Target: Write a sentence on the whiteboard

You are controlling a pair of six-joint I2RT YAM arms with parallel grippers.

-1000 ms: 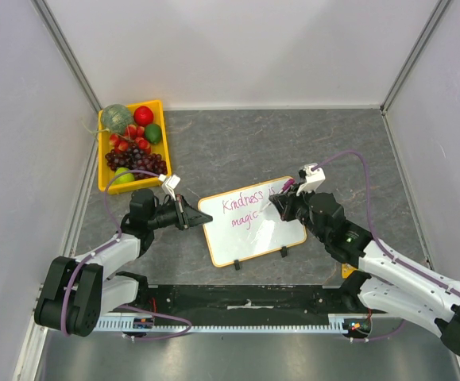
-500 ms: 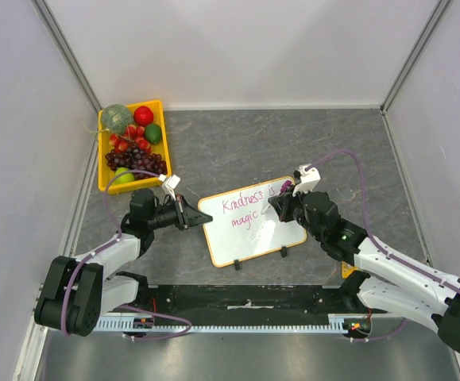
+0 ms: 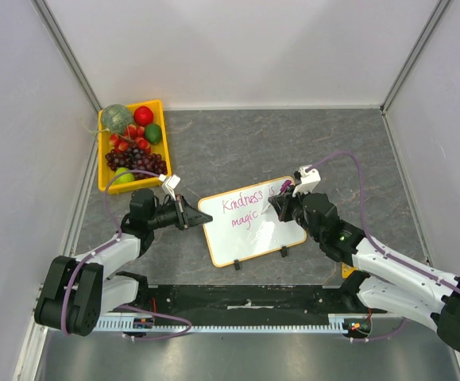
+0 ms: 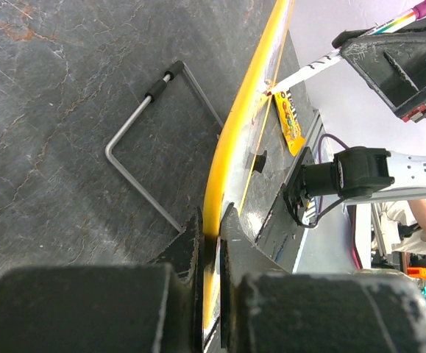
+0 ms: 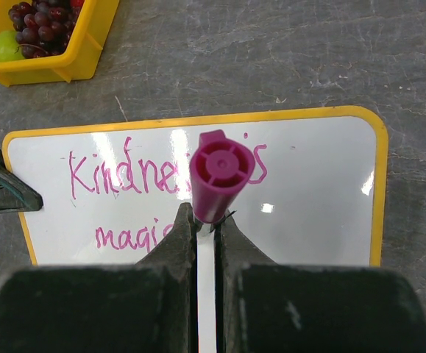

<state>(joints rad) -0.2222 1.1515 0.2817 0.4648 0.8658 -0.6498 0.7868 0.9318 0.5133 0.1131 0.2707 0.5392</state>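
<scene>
The whiteboard (image 3: 249, 238) lies tilted on the grey table, yellow-framed, with two black clips on its near edge. The sentence (image 3: 244, 209) in pink reads "Kindness is" above "magic". My left gripper (image 3: 193, 214) is shut on the board's left edge; in the left wrist view its jaws pinch the yellow frame (image 4: 231, 143). My right gripper (image 3: 280, 203) hovers over the board's right half, shut on a pink marker (image 5: 220, 173) whose butt end faces the camera. The marker's tip is hidden there. In the right wrist view the sentence (image 5: 124, 176) runs behind the marker on the whiteboard (image 5: 312, 213).
A yellow bin (image 3: 100, 159) of fruit stands at the back left, its corner with grapes also in the right wrist view (image 5: 87, 51). A bent metal wire stand (image 4: 135, 121) lies on the table behind the board's back. Enclosure walls close three sides.
My right gripper with the marker has shifted slightly left over the board. The left arm and the board have stayed put.
</scene>
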